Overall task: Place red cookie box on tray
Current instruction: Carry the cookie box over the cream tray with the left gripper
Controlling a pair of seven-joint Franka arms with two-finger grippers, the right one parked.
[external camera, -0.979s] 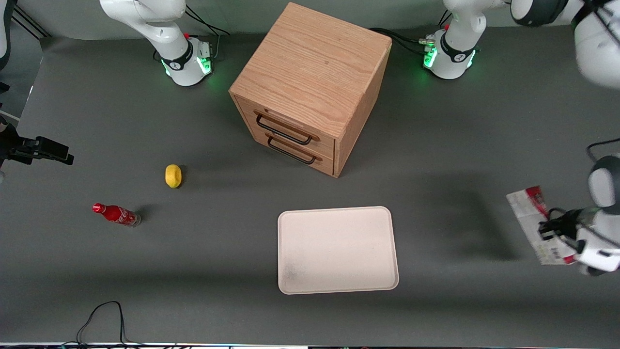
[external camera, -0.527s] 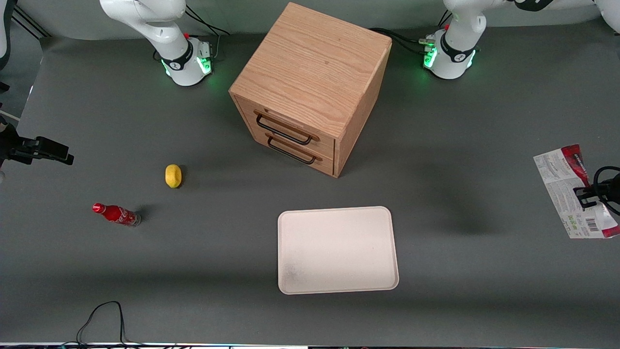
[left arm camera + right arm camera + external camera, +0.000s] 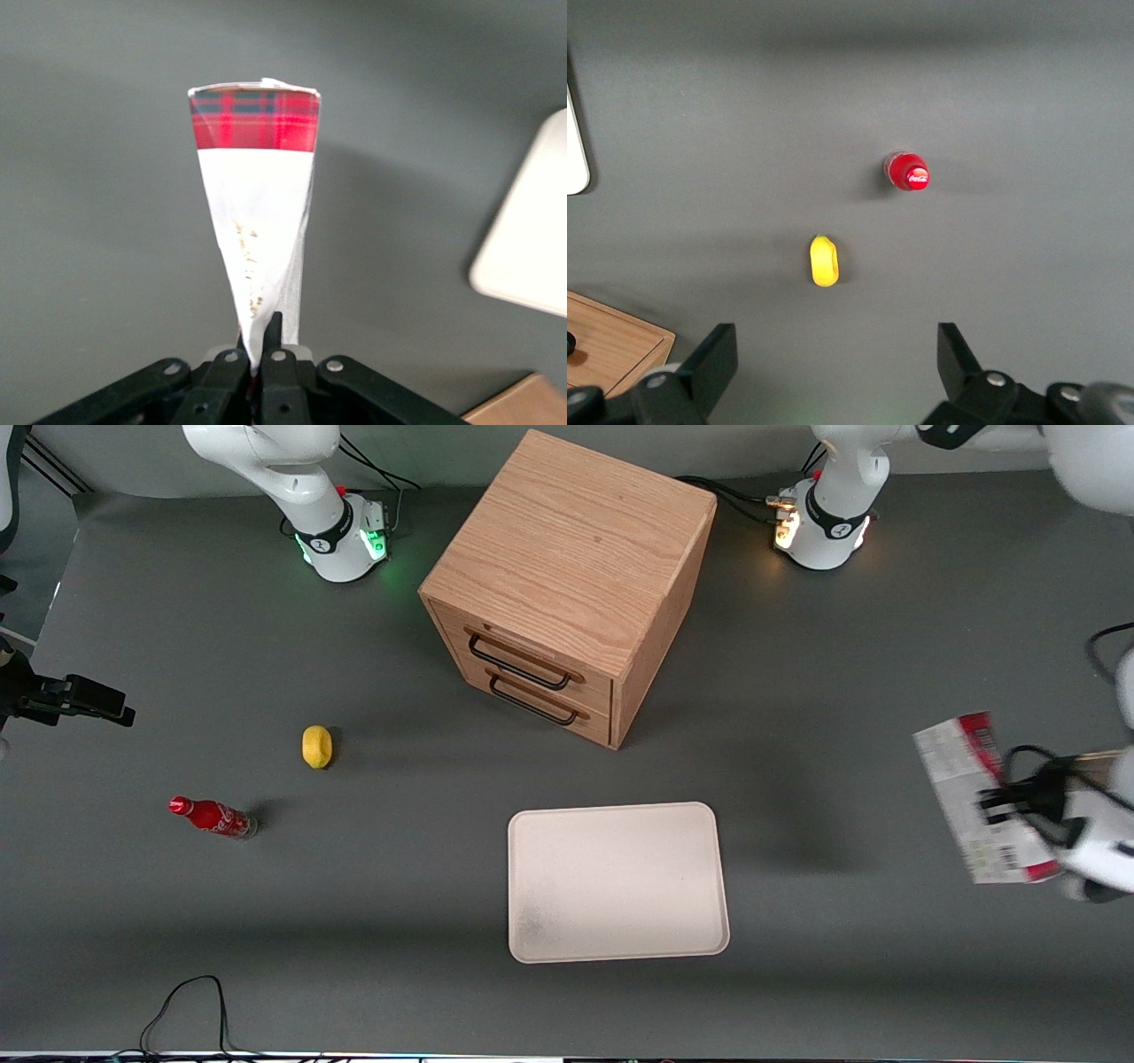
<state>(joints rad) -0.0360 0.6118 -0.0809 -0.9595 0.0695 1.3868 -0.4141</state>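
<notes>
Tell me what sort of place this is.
Likely a robot lab test bench: arm bases bolted to a grey-covered table, staged props like a wooden drawer cabinet and tray, and a gripper holding a red cookie box in the air toward the working arm's end.

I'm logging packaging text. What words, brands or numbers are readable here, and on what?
Soda bottle: white script logo, "Coca-Cola".
Cookie box, held above the table in the end effector, toward the working arm's end: barcode and print, blurred.
Nothing else bears text.

End effector (image 3: 997, 808) gripping red cookie box (image 3: 974, 797)
</notes>
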